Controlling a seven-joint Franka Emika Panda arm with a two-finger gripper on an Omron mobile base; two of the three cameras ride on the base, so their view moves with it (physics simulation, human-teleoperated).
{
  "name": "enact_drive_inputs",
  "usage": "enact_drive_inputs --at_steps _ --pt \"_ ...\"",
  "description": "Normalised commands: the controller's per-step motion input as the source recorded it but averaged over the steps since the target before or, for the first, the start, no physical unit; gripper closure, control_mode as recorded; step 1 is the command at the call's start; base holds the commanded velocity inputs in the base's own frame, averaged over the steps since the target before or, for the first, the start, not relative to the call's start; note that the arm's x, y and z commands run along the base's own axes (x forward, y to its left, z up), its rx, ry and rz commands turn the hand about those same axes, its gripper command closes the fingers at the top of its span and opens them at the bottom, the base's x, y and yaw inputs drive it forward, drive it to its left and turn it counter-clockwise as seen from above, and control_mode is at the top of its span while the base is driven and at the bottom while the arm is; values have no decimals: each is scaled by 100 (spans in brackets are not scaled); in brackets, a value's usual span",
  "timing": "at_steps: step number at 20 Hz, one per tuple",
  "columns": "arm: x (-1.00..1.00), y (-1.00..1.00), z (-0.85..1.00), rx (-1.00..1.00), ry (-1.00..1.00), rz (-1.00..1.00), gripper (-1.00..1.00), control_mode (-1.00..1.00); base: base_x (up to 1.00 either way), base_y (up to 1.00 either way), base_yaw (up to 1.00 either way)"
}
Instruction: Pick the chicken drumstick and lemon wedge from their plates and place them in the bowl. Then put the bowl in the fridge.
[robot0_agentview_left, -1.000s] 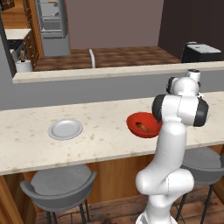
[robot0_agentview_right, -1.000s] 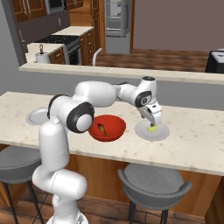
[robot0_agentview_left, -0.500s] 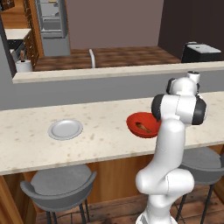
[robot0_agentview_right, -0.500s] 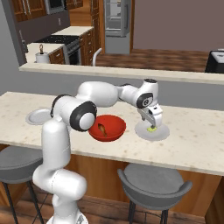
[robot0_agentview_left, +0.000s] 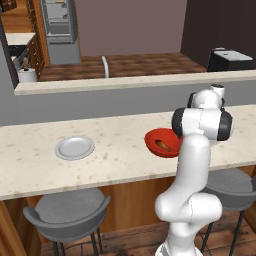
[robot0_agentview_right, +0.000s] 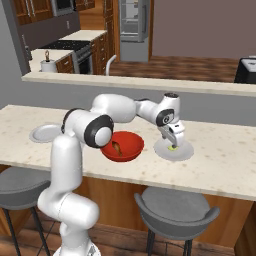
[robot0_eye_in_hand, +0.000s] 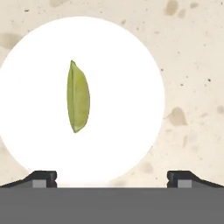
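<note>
The gripper (robot0_agentview_right: 173, 141) hovers just above the lemon wedge (robot0_eye_in_hand: 78, 97), jaws fully open and empty. The wedge lies mid-plate (robot0_eye_in_hand: 131, 65) about midway between the bench's front and back edges, its long axis crossing the jaw line, left of centre.

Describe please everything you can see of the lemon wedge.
The lemon wedge is a small yellow-green crescent, pointed at both ends, with a matte skin. It lies flat on a round white plate, a little off the middle, and touches nothing else. The plate rests on the speckled beige counter, right of the red bowl. The open gripper hangs just above the wedge and does not hold it.
</note>
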Motion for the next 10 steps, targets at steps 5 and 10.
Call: enact_drive_inputs --at_steps 5,10 --pt "29 -2 -16 0 5 -3 -100 -100 0 0 0" --pt "29 -1 -16 0 4 -2 -100 -100 0 0 0"
